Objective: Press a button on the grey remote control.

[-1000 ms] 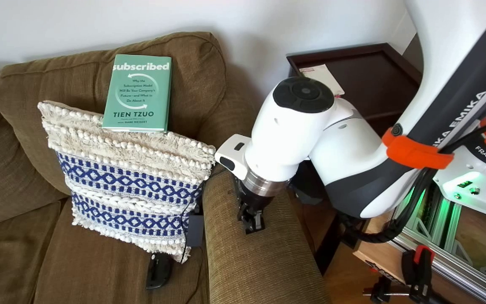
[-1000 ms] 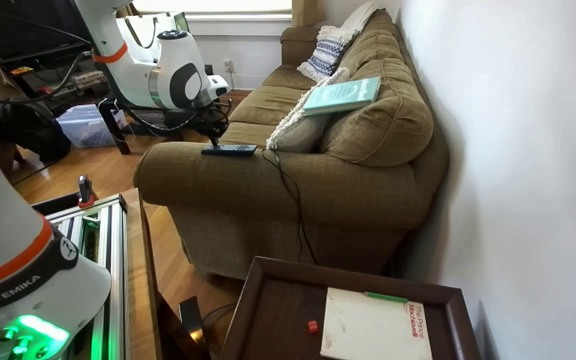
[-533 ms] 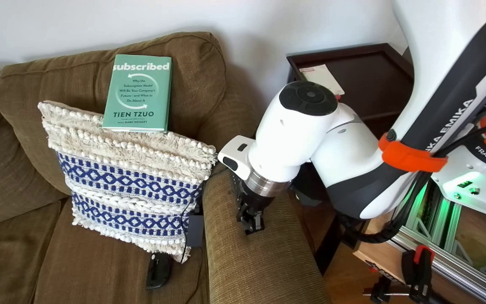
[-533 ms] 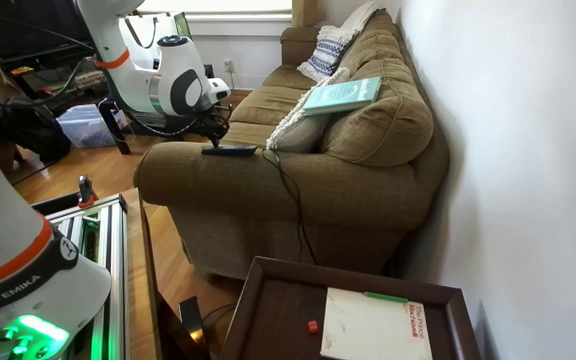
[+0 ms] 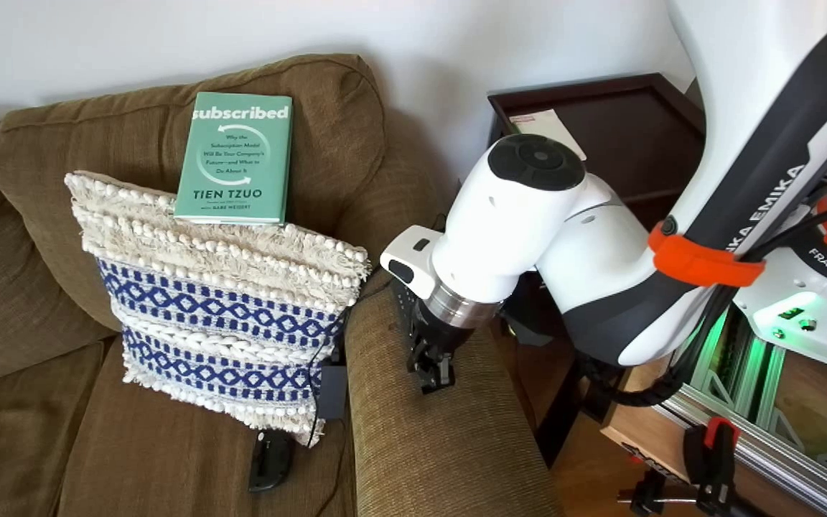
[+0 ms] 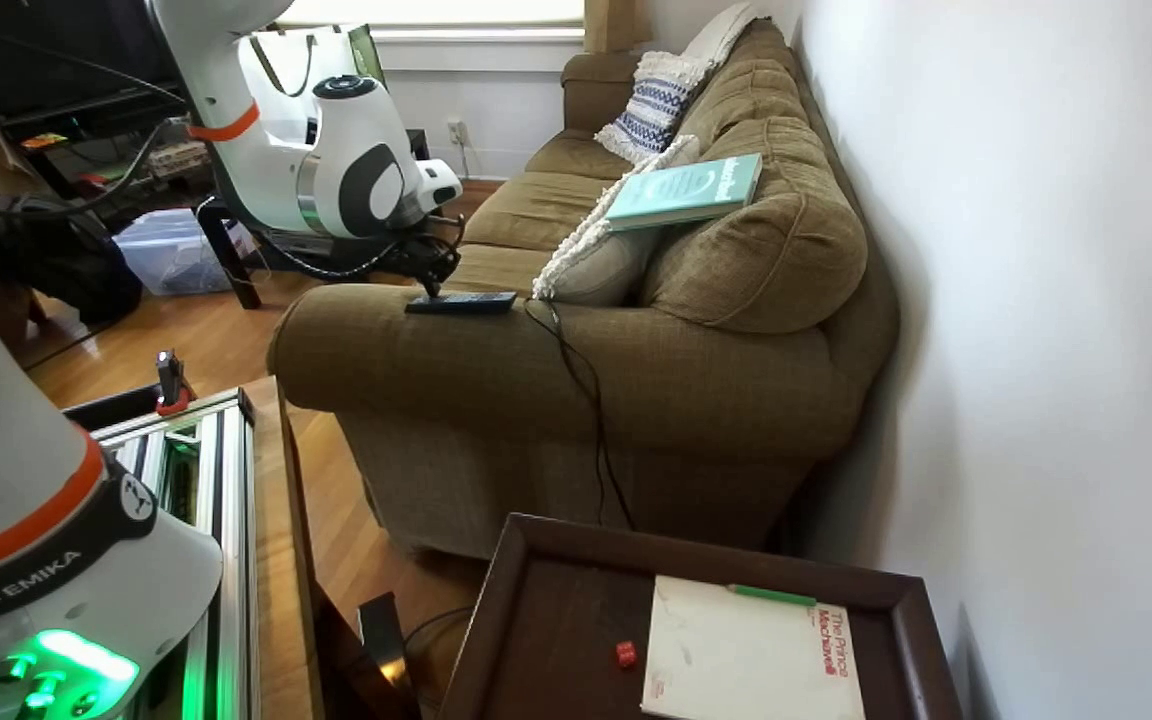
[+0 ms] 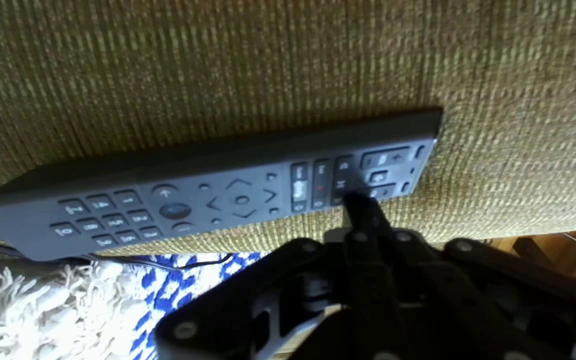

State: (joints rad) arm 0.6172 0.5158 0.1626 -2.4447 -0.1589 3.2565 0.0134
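**Gripper (image 7: pixel 359 199) tip down at the grey remote control (image 7: pixel 228 197), fingers (image 7: pixel 361 207) together**

Arm (image 6: pixel 266 170) stretches over the armrest (image 6: pixel 536 400) of the brown sofa (image 6: pixel 766 265). In an exterior view the forearm (image 5: pixel 744 143) slopes down from top right, bends low, then the white wrist section (image 5: pixel 503 226) leans down toward the armrest, gripper under it and aimed down.

Fingers form one narrow dark tip. In the wrist view it overlaps the button rows (image 7: pixel 320 175) by one long edge, near the end away from the number keys (image 7: pixel 114 220). Can't tell if it's touching or if any button is pushed in.

Remote lies button side up along the top of the armrest, number-key end toward the blue-and-white pillow (image 5: pixel 227 305). Green book (image 5: pixel 234 158) sits on the pillow's top edge, against the back cushion (image 5: pixel 334 129). Small black object (image 5: pixel 270 459) on the seat (image 5: pixel 169 445), by the pillow's lower corner. Green light (image 6: pixel 88 655) lit on the robot base (image 6: pixel 151 575).
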